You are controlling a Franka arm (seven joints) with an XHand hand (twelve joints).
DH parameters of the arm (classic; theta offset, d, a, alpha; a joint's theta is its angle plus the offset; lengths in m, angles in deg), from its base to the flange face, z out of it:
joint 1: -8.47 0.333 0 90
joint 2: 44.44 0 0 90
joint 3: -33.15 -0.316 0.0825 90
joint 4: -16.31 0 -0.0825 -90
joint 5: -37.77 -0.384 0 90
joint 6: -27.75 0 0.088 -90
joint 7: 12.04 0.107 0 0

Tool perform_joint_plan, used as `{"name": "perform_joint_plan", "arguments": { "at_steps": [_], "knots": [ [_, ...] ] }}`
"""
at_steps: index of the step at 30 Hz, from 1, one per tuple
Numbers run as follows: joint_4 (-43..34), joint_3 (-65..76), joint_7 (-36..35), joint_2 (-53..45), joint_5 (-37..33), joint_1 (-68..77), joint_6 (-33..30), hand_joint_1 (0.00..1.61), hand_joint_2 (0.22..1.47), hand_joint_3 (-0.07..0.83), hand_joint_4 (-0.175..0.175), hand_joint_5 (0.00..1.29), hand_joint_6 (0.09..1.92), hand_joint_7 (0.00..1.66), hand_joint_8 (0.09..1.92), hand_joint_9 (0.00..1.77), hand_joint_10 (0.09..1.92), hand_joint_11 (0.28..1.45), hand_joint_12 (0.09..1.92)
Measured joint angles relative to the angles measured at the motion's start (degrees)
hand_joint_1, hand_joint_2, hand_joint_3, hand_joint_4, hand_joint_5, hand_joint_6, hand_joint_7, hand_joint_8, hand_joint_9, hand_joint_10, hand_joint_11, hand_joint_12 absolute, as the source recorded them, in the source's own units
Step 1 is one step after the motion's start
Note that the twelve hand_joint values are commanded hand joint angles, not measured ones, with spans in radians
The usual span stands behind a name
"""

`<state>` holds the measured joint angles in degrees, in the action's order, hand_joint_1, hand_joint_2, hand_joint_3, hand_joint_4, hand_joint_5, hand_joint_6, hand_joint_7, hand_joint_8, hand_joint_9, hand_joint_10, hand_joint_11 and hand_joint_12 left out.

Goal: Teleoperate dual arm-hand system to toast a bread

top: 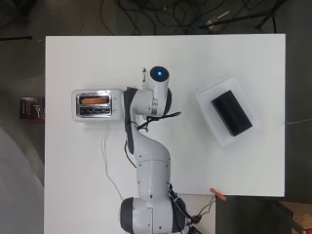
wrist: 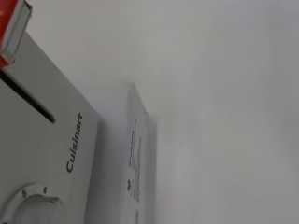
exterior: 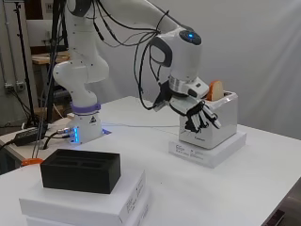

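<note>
Nearest in the side view, a black foam block (exterior: 80,170) resting on a stack of flat white boxes (exterior: 94,202) at the near corner of the white table (exterior: 244,188), well apart from everything else. An orange clip (top: 218,194) at the table's edge beside the arm's base. Nothing between that stack and the toaster; open tabletop only. Farther on, toward the middle, a white toaster (exterior: 214,125) standing on its own flat white box (exterior: 209,150), a thin white cord (top: 105,156) trailing from it across the table. A slice of bread (exterior: 216,89) sitting upright in one slot, its rounded brown top rising above the toaster; from above, seen as an orange-brown strip in the slot farther from the arm's base. The hand (exterior: 200,115) hanging just in front of the toaster's end face, at about the height of its upper half, fingers (exterior: 209,117) partly curled and pointing down toward that face, gripping nothing visible. Contact between fingertips and toaster: cannot tell. In the wrist view, the toaster's end face close up, with its dark lever slot and a round knob (wrist: 32,207), and the box edge beneath it.
</note>
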<state>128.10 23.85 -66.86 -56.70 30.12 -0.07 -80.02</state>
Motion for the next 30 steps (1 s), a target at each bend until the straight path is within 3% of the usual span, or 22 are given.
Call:
{"name": "perform_joint_plan", "arguments": {
  "at_steps": [3,6,11,13,15,16,17,18,19,20,21,23,27,30],
  "knots": [
    [0.0,0.3,-1.6,-0.4,-0.4,0.0,0.1,0.23,0.94,-0.007,-0.109,0.24,0.09,0.92,1.91,1.29,1.92,1.06,1.92],
    [-1.4,0.4,-5.6,-1.3,-1.7,0.0,1.9,0.25,0.93,-0.006,-0.119,0.23,0.09,1.01,1.92,1.39,1.92,1.14,1.92],
    [-1.8,0.6,-9.0,-2.1,-3.3,0.0,3.4,0.26,0.93,-0.001,-0.130,0.24,0.09,1.04,1.92,1.43,1.92,1.17,1.92],
    [-2.3,0.8,-9.6,-3.0,-3.5,0.0,5.1,0.28,0.93,0.001,-0.134,0.24,0.09,0.99,1.92,1.36,1.92,1.09,1.92],
    [-4.7,0.9,-9.7,-4.2,-2.6,0.3,7.8,0.30,0.94,0.003,-0.133,0.23,0.09,0.88,1.92,1.21,1.92,0.94,1.92],
    [-6.3,0.9,-10.0,-4.7,-1.5,0.5,9.3,0.33,0.97,0.007,-0.126,0.24,0.09,0.80,1.80,1.10,1.92,0.82,1.86],
    [-8.0,0.6,-10.8,-4.9,0.4,0.7,10.7,0.35,1.02,0.010,-0.111,0.24,0.09,0.75,1.33,0.96,1.79,0.69,1.65],
    [-9.3,0.4,-11.6,-5.0,2.5,1.0,11.6,0.34,1.06,0.008,-0.094,0.23,0.09,0.66,0.83,0.86,1.37,0.62,1.23],
    [-10.1,0.1,-12.3,-5.1,4.6,1.2,12.3,0.32,1.08,0.006,-0.076,0.22,0.09,0.57,0.45,0.80,0.87,0.59,0.78],
    [-10.5,-0.2,-13.1,-5.3,6.8,1.5,13.2,0.30,1.09,0.003,-0.063,0.21,0.09,0.50,0.23,0.74,0.49,0.58,0.45],
    [-10.6,-0.5,-14.1,-5.3,8.5,1.7,14.5,0.28,1.10,0.002,-0.054,0.20,0.09,0.46,0.11,0.69,0.26,0.58,0.24],
    [-9.6,-1.2,-16.5,-4.7,11.3,2.1,17.4,0.23,1.09,-0.003,-0.053,0.22,0.09,0.45,0.09,0.67,0.09,0.56,0.09],
    [-5.9,-0.2,-19.5,-0.4,8.9,1.9,17.5,0.07,1.04,-0.016,-0.106,0.23,0.09,0.46,0.09,0.62,0.09,0.51,0.09],
    [-5.0,1.2,-16.9,1.2,2.2,1.7,13.4,0.01,1.03,-0.005,-0.121,0.28,0.09,0.48,0.09,0.77,0.09,0.61,0.09]
  ]
}}
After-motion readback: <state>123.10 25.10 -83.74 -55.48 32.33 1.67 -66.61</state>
